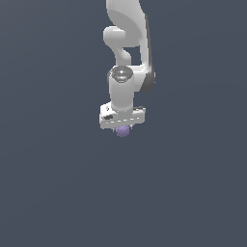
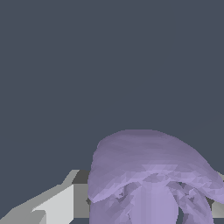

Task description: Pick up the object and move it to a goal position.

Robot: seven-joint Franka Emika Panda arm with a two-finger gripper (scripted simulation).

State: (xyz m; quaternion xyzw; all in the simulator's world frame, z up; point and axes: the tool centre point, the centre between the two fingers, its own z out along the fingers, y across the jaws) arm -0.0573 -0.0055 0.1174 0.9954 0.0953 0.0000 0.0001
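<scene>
The object, a small lumpy light-purple blob (image 1: 123,130), sits right under my white gripper (image 1: 122,129) in the exterior view, mostly hidden by the hand. In the wrist view the blob (image 2: 148,175) fills the space between my two fingers. One grey-white finger (image 2: 57,203) presses against one side of it, and the edge of the other finger (image 2: 217,209) shows at the other side. The gripper is shut on the blob. I cannot tell whether the blob rests on the floor or hangs above it.
A plain dark grey-blue surface (image 1: 58,183) spreads all around. The white arm (image 1: 126,53) rises above the hand to the top of the exterior view.
</scene>
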